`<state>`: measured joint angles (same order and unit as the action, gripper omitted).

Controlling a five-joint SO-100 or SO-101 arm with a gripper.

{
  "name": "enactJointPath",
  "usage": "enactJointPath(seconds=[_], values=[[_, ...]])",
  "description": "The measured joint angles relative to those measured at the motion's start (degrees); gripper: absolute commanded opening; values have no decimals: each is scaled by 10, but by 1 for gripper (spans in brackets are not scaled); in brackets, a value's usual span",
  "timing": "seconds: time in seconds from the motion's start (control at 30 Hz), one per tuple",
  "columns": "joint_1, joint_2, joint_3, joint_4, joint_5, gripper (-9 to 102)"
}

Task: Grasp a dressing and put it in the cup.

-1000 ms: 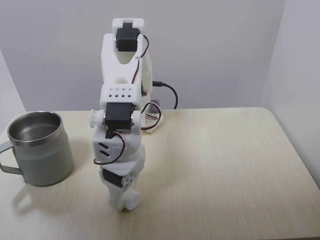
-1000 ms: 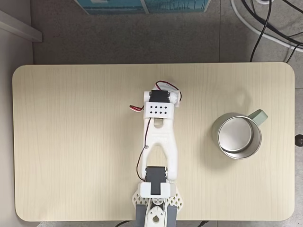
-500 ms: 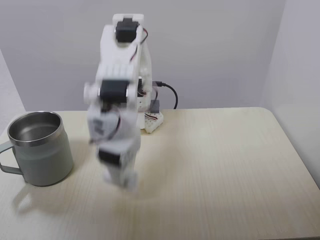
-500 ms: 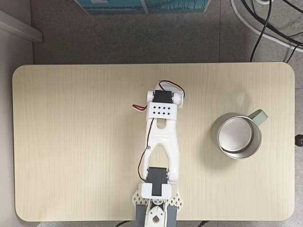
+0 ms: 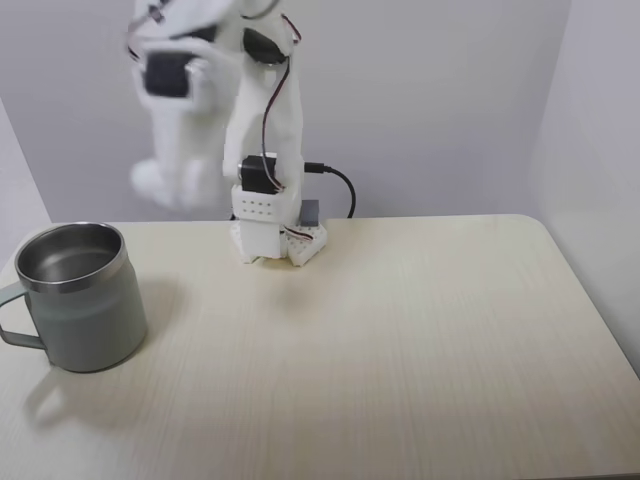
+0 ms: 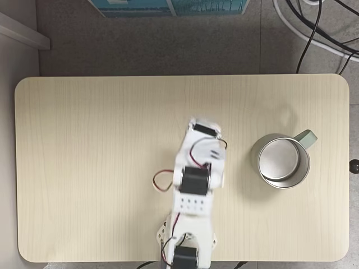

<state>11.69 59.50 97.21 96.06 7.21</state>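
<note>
Cup [image 5: 75,297] upright — tool [image 5: 160,180] raised, blurred; opening perhaps unreadable.

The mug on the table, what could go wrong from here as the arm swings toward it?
The arm is blurred, so it is moving fast; its hand hangs raised near the mug, and a low pass could knock it. The mug sits close to the table's edge, so a bump might push it off. The blur hides whether the hand holds anything.

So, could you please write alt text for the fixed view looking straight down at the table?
A white robot arm reaches from the table's near edge, its blurred hand raised beside a grey-green metal cup with an empty-looking steel inside. Cables lie on the floor beyond.
</note>
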Motion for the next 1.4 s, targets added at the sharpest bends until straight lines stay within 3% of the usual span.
enactJointPath(seconds=[0.27,0.4,0.77,0.87,1.03,1.4], values=[[255,88,61,19,-128,2],[319,175,97,21,-164,1],[327,221,24,-61,-173,1],[326,221,-6,-84,-171,6],[327,213,-41,-102,-155,24],[327,184,-52,-105,-151,27]])
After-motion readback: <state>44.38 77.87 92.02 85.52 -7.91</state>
